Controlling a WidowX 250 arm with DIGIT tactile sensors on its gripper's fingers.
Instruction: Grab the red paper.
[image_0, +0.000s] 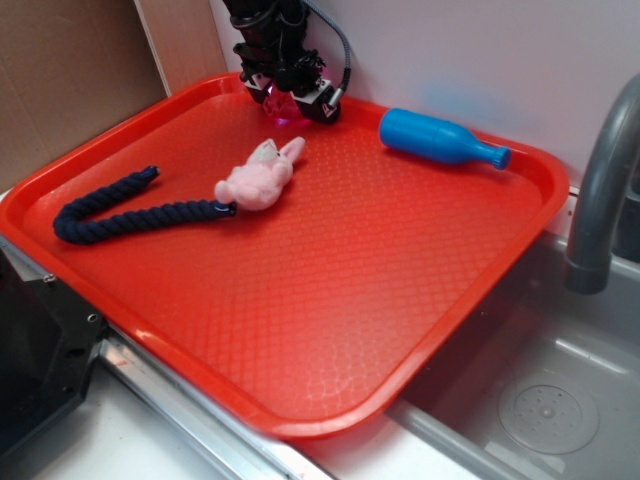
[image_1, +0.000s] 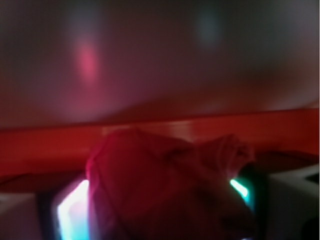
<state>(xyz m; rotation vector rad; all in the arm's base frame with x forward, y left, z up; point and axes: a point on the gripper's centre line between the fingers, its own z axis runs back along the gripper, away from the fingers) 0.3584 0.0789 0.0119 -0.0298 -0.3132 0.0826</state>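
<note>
The red paper (image_0: 283, 110) is a dark red wrinkled wad at the tray's far edge, near the back wall. My gripper (image_0: 288, 100) is down over it, a finger on each side. In the wrist view the red paper (image_1: 165, 185) fills the space between the glowing pads (image_1: 72, 210), pressed against the left one and reaching the right one. My gripper (image_1: 157, 200) is shut on it. The underside of the wad is hidden.
A large red tray (image_0: 330, 425) holds everything. On it lie a pink plush bunny (image_0: 262, 178), a dark blue rope (image_0: 120, 212) and a blue bottle (image_0: 440, 138). A grey faucet (image_0: 600, 190) and a sink (image_0: 540, 400) are to the right. The wall stands close behind the gripper.
</note>
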